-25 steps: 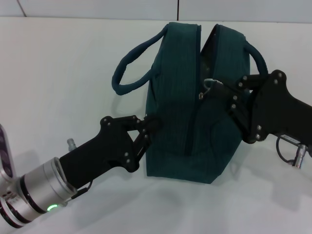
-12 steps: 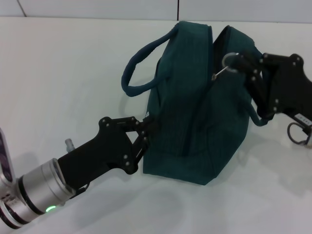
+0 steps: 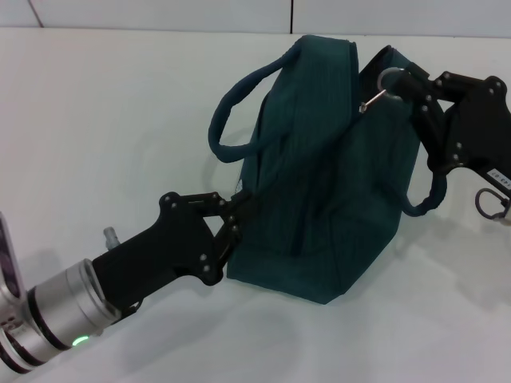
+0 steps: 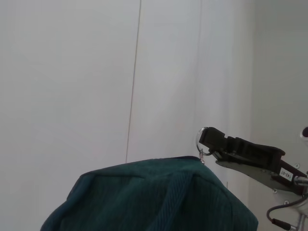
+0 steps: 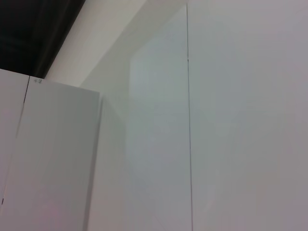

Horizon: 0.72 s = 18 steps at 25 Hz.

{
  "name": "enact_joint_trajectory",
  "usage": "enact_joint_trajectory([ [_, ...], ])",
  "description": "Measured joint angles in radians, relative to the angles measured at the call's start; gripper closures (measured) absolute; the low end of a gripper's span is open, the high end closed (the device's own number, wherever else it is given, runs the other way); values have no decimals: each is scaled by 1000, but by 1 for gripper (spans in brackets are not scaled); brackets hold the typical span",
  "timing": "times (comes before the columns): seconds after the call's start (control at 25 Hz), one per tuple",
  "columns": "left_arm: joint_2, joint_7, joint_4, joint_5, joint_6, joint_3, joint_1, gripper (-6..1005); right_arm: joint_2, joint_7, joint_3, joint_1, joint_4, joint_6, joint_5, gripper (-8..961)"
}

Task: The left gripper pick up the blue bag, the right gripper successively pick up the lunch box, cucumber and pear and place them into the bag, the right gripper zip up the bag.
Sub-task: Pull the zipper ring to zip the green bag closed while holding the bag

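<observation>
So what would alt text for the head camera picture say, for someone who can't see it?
A dark blue bag stands on a white table, held between two black robot grippers. The left gripper pinches its lower side, while the right gripper holds the metal zipper ring at the top.

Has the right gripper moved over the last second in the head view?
Yes. The right gripper, pinching the zipper pull ring, has moved up toward the far table edge, dragging the pull along the bag top.
</observation>
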Motion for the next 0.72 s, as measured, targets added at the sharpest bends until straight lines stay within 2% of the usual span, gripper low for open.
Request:
enact_joint_trajectory([
  [0.48,-14,34,1,-25,8,-9,-13,868,0,-7,-8,5,-7,-4,-7,937],
  [0.6,-15,17,-2,-29,10,-9,-33,676,0,-8,-9,6,-7,-4,-8,937],
  [0.72,-15,-4,-3,-37,9,-9,-52,624,0,-8,-9,8,-7,-3,-9,937],
])
